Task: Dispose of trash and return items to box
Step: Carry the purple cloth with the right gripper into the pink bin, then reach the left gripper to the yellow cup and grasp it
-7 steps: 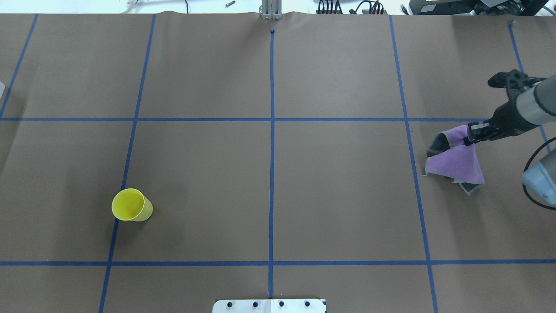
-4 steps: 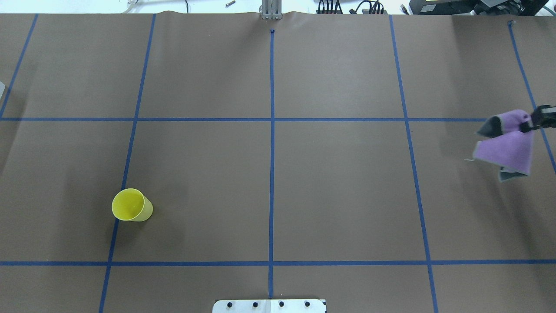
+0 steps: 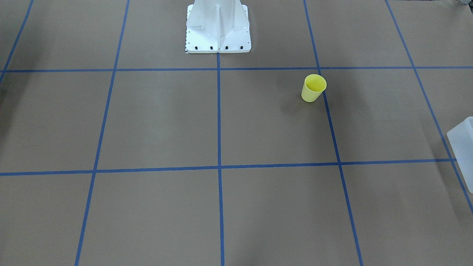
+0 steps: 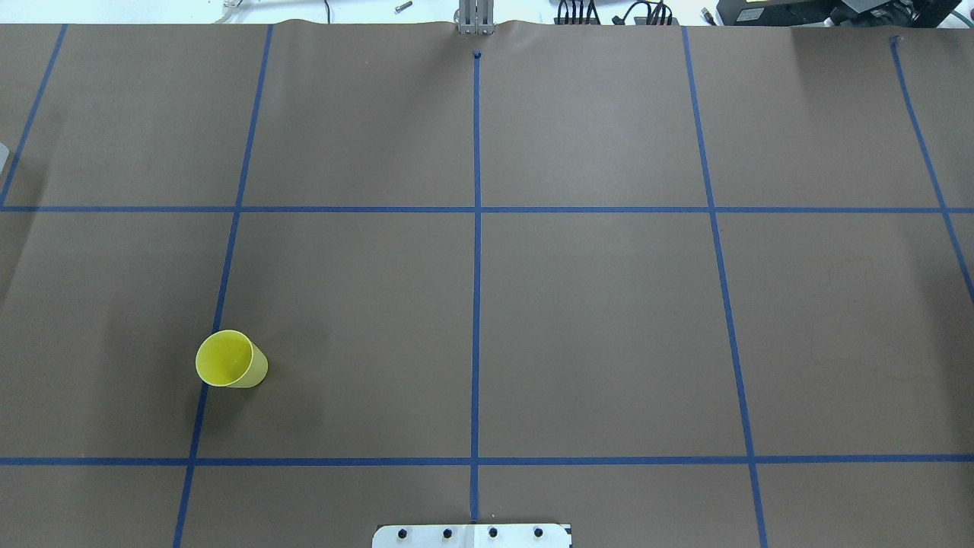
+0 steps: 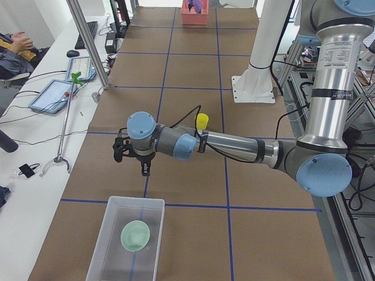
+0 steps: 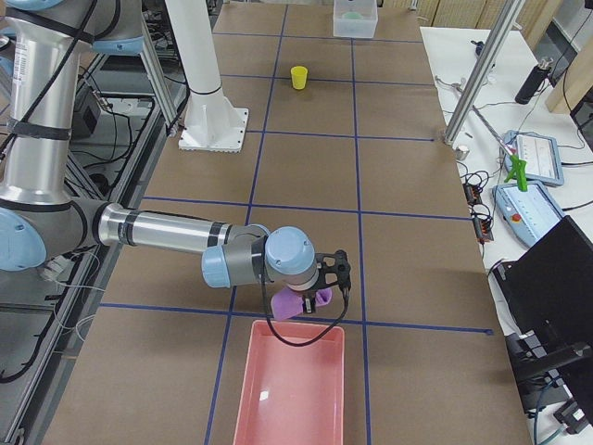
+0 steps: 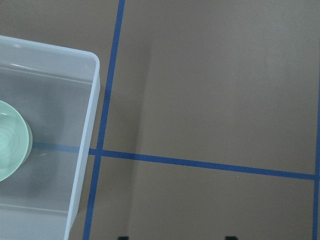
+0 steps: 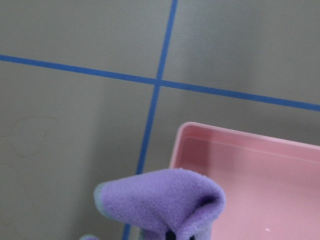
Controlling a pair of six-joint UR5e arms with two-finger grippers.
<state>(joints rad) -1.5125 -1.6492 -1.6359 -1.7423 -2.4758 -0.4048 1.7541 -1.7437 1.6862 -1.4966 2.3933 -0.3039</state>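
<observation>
The yellow cup [image 4: 230, 360] stands upright on the brown table, also in the front view [image 3: 314, 88] and the left view [image 5: 202, 121]. The translucent white box [image 5: 126, 240] holds a pale green bowl [image 5: 135, 235]; the left wrist view shows the box [image 7: 85, 165] and bowl [image 7: 10, 142] too. My left gripper [image 5: 132, 159] hovers just beyond the box, between it and the cup; its tips sit wide apart and empty. My right gripper [image 6: 321, 287] is shut on a purple cloth [image 8: 165, 202] and holds it at the edge of a pink tray [image 8: 250, 170].
The pink tray [image 6: 292, 389] lies at the table's right end. The white robot base [image 3: 218, 27] stands at the middle of the robot's side. Tablets, cables and tools lie on the operators' bench [image 5: 53, 93]. A person [image 5: 14, 50] sits there.
My right gripper has carried the purple cloth to the right, out of the overhead view. The yellow cup has not moved.
</observation>
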